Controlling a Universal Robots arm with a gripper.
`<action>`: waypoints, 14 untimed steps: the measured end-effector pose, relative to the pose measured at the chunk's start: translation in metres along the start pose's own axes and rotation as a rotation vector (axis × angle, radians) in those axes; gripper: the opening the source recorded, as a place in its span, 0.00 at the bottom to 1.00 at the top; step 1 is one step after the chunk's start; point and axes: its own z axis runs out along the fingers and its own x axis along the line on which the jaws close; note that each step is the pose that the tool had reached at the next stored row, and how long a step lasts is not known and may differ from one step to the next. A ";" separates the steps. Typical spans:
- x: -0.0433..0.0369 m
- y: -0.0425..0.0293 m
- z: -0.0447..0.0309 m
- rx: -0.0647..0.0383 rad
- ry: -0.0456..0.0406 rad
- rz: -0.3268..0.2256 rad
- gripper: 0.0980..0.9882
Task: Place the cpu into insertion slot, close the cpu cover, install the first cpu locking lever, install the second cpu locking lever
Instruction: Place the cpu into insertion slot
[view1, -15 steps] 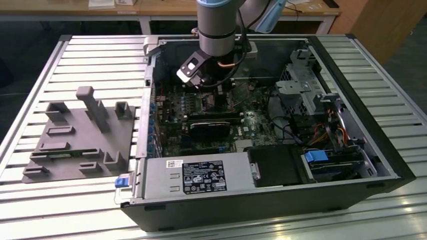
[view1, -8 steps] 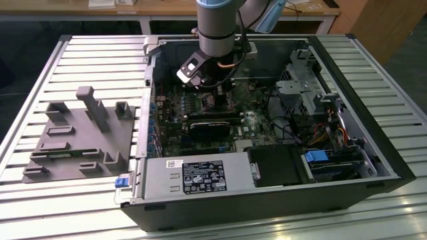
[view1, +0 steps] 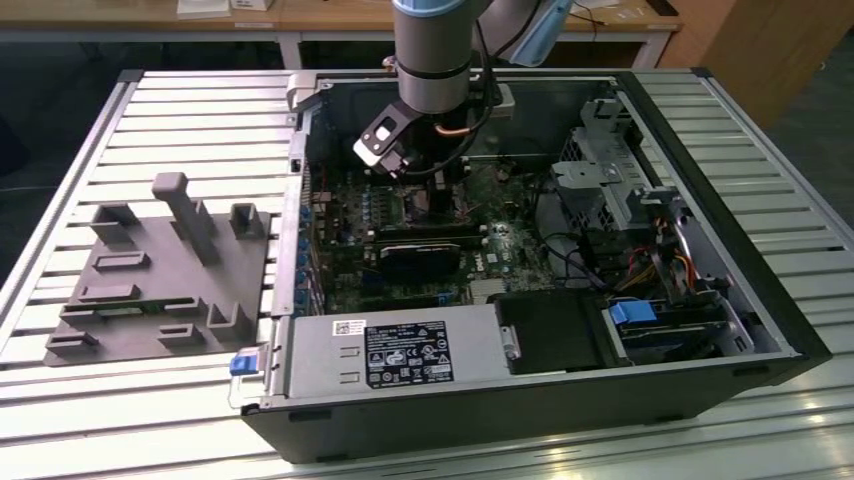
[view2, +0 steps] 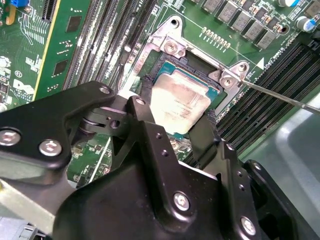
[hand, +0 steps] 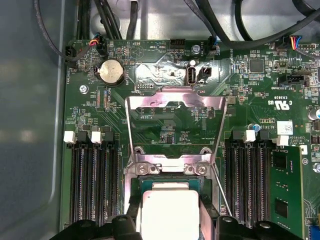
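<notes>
The cpu (hand: 170, 212) lies flat with its silvery top up, within the dark frame of the insertion slot (hand: 134, 186) on the green motherboard. My gripper (hand: 170, 222) straddles it, and its black fingers (view2: 142, 117) press against two opposite edges of the cpu (view2: 180, 102). The cpu cover (hand: 175, 96) stands tilted up and open beyond the slot, and the board shows through its window. A thin metal locking lever (hand: 221, 192) sticks out loose beside the insertion slot (view2: 187, 61). In the exterior view my gripper (view1: 434, 200) reaches down into the open computer case.
Long black memory slots (hand: 92, 180) flank the socket on both sides. A grey power supply (view1: 387, 355) fills the case's near edge, and a drive cage (view1: 614, 180) stands on the exterior view's right. A grey fixture (view1: 160, 270) rests outside the case.
</notes>
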 end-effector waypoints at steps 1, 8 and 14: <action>0.0000 0.0000 0.0000 0.000 0.0000 0.000 0.51; 0.0000 0.0000 -0.0001 0.000 -0.0048 0.000 0.58; 0.0000 0.0001 -0.0011 0.000 -0.0187 -0.001 0.58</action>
